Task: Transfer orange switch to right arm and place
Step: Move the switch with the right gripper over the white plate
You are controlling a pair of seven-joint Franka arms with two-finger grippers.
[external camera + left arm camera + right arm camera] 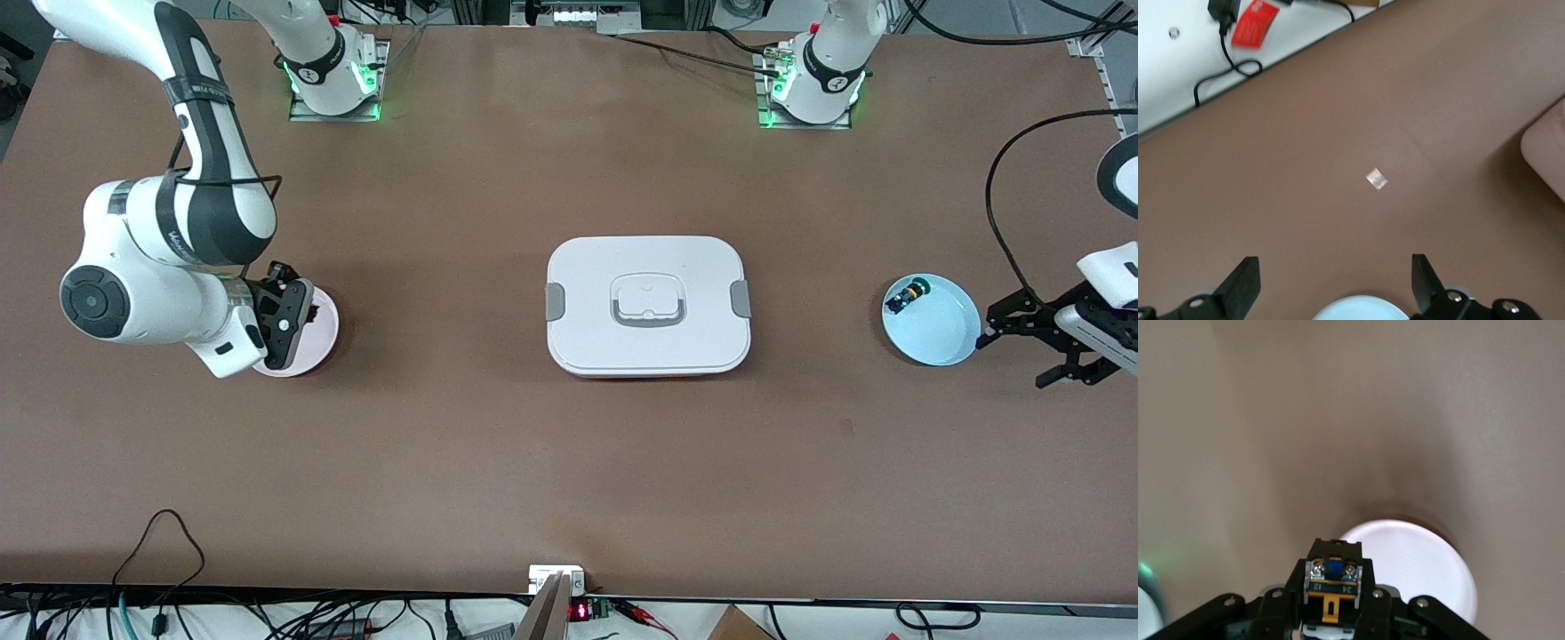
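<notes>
One switch (1331, 590) is clamped in the right gripper (286, 322), directly over the pink plate (324, 333). Left gripper (1036, 342) moves spread open beside the blue plate (942, 342).

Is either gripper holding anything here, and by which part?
The right gripper, over the pink plate, grips the orange switch by its sides. The left gripper is open and empty.

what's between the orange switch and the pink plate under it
Nothing visible. The right gripper holds the orange switch over the pink plate, whose surface shows bare. The left gripper moves open beside the blue plate.
</notes>
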